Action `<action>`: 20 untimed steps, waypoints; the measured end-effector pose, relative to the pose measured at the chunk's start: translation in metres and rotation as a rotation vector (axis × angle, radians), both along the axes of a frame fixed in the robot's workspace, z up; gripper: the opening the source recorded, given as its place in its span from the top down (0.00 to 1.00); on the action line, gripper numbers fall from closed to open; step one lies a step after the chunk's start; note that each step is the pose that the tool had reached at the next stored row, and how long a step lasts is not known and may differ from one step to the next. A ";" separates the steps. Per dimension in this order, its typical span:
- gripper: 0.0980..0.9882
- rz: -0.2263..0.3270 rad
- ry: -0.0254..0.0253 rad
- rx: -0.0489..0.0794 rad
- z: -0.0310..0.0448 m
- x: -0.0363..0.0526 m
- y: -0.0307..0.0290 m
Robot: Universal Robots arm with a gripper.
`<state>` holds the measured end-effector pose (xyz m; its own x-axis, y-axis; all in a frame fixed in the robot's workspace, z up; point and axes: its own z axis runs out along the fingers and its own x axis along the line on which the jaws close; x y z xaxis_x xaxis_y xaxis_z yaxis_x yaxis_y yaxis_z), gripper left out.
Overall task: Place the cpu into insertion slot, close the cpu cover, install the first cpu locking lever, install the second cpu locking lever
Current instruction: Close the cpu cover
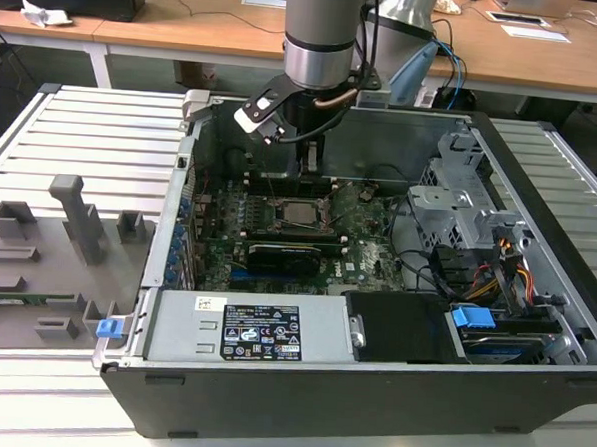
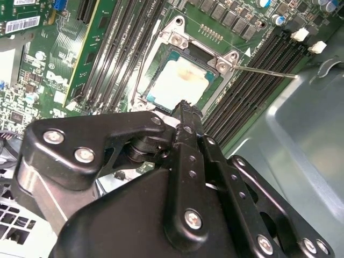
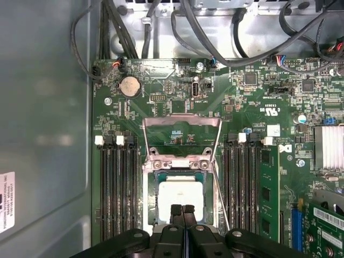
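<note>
While the gripper (image 3: 183,209), fingers (image 3: 176,212) pressed together and empty, hangs over the cpu (image 3: 181,196) seated in the insertion slot (image 3: 155,185), memory slots (image 3: 119,193) flank both; the open computer case (image 1: 369,397) lies on a slatted table (image 1: 73,132), desks (image 1: 189,28) far behind.

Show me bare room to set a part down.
Free: ribbed grey tabletop bordered by black computer case and grey fixture blocks, exterior view's left. Crowded: green motherboard around the silver square cpu.
</note>
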<state>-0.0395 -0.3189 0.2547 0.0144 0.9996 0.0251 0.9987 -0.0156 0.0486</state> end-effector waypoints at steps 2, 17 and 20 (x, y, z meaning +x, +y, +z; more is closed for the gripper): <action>0.99 0.000 -0.0001 0.000 0.0033 0.0000 0.0001; 0.99 0.000 -0.0001 0.000 0.0306 0.0000 0.0008; 0.99 0.000 -0.0001 0.000 0.0347 0.0000 0.0008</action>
<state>-0.0395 -0.3181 0.2894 0.0143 0.9996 0.0252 0.9987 -0.0155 0.0487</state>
